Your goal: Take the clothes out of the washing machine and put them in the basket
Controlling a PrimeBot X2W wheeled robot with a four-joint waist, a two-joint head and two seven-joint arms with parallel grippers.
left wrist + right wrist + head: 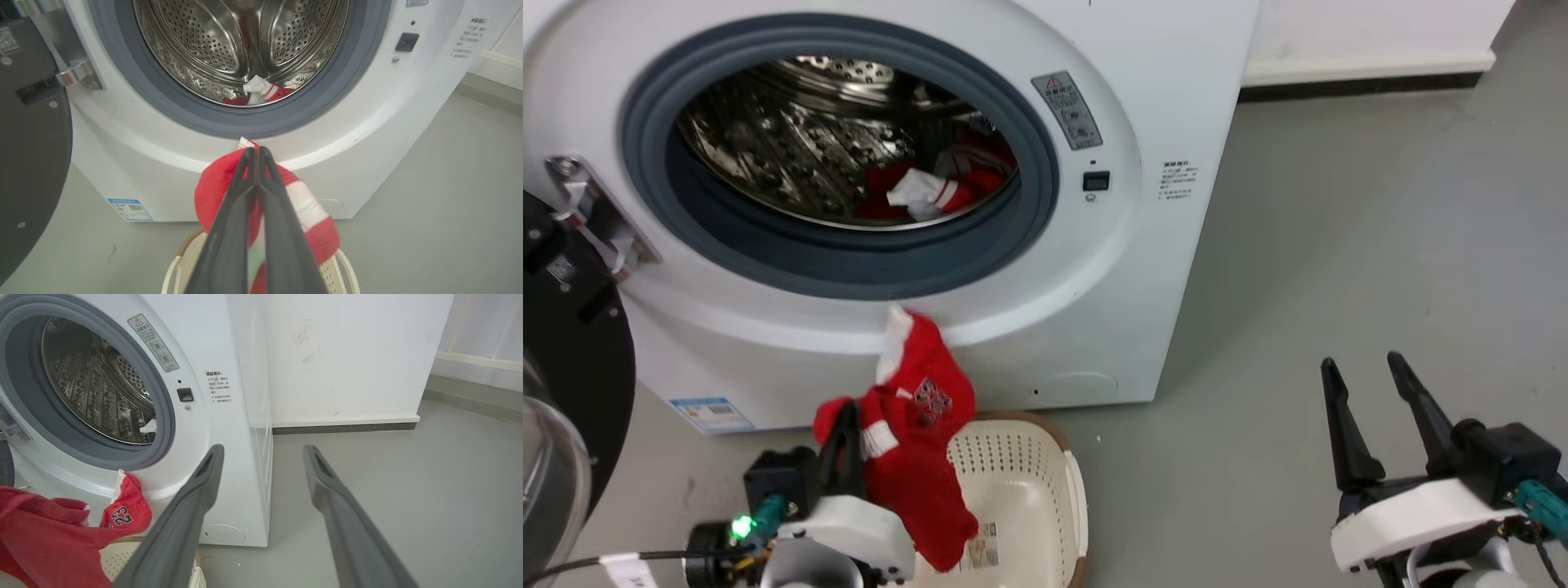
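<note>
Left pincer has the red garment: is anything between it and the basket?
Nothing visible. The left pincer is shut on the red garment, which hangs right over the basket, its lower end dangling at the open top. Nothing covers the opening.

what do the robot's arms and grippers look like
The left gripper and right gripper each have two long tapering dark fingers, a black block and white wrist shell with a teal connector. The left wrist also carries a green light and a white-tagged black cable.
</note>
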